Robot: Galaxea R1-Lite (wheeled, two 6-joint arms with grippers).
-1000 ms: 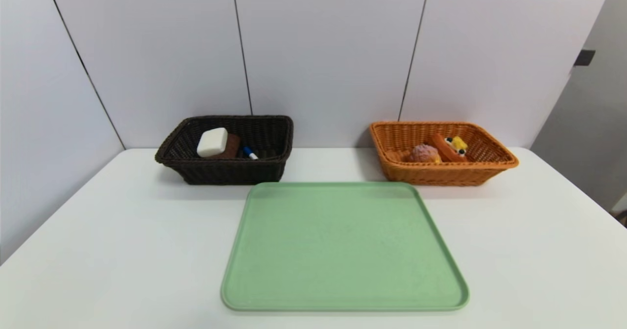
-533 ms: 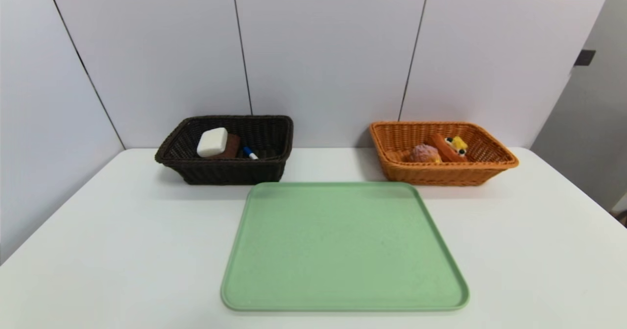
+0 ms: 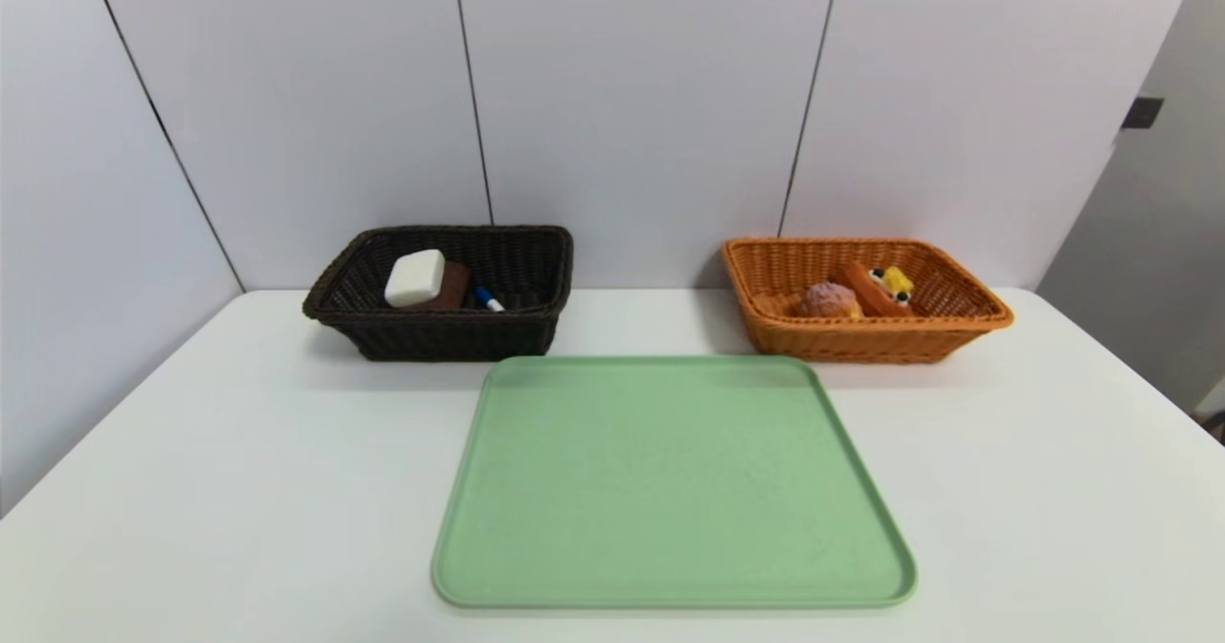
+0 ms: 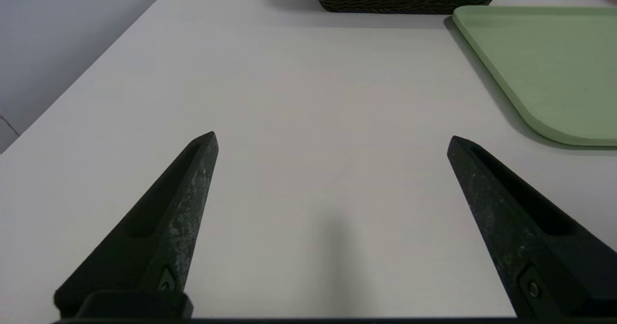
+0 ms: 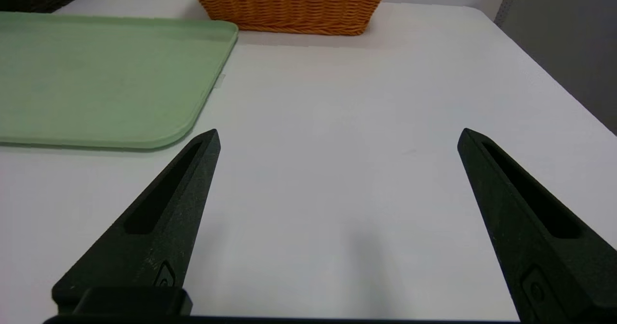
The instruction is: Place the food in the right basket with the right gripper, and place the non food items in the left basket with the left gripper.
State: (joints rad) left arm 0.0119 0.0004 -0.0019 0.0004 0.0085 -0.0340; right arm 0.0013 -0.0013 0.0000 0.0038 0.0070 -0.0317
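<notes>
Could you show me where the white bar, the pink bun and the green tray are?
white bar [image 3: 415, 277]: head view, middle of its top face, in the dark basket.
pink bun [image 3: 827, 299]: head view, its rounded top, in the orange basket.
green tray [image 3: 670, 480]: head view, its bare floor.

Left gripper [image 4: 332, 138]: level, pointing forward, fingers [image 4: 183, 203] spread wide, nothing between them. Right gripper [image 5: 337, 136]: same pose, level and forward, fingers [image 5: 520, 218] wide apart, nothing held. Neither arm visible from the head.
</notes>
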